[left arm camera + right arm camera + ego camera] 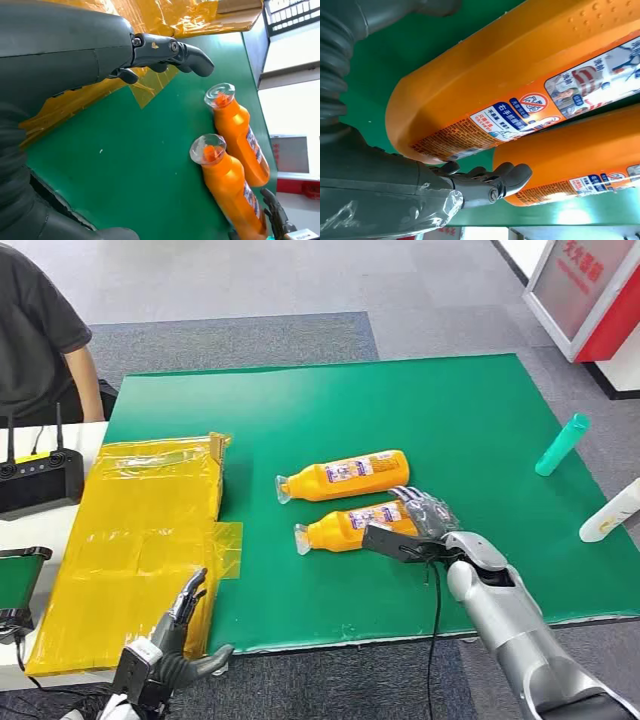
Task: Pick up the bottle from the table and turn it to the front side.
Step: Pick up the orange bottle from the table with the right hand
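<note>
Right hand (423,525) fingers spread around near bottle (355,527) base, not clamped. Rigid, smooth plastic, likely slippery, liquid-heavy; grip mid-body. Left hand (177,640) open, empty.

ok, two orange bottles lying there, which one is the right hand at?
The nearer orange bottle, closer to the table's front edge. The right hand sits at its base end; whether it grips is unclear. The farther orange bottle lies parallel behind it, untouched.

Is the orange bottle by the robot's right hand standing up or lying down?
Lying down. The near orange bottle rests on its side on the green mat, beside the right hand.
</note>
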